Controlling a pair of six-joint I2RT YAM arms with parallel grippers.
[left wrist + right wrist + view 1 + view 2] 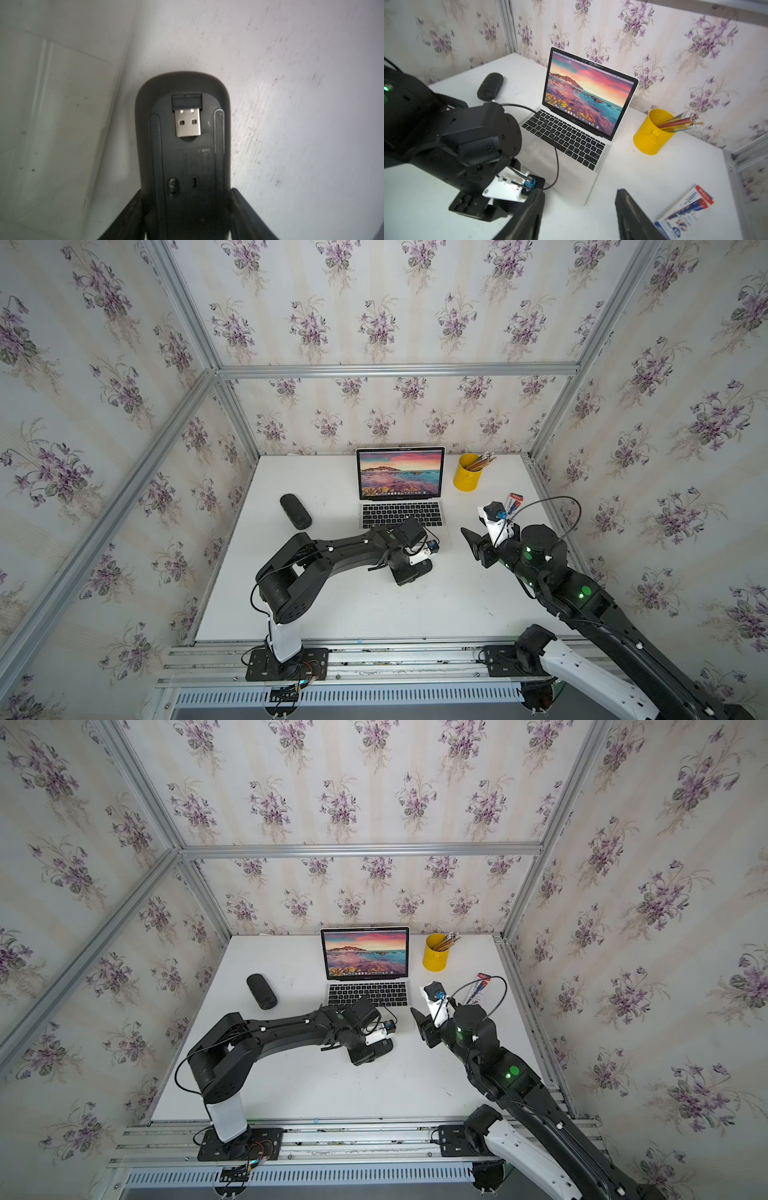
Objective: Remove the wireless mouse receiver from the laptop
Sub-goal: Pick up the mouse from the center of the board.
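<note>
The wireless mouse receiver point(188, 116) is out of the laptop point(401, 489). It lies in a recess on the upturned underside of a black mouse point(187, 166), its metal plug bare. The left gripper point(188, 192) clasps that mouse by its sides, toward five o'clock from the laptop. At three o'clock from it, the right gripper point(579, 192) gapes wide, holding nothing.

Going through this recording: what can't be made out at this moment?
- Hidden: mouse and receiver, under the left arm in both top views; only the left wrist view shows them.
- Too small: laptop ports, in both top views; its trackpad is mostly covered by the left arm there.
- Cut off: box, by the right wrist view's bottom edge; print unreadable.
</note>
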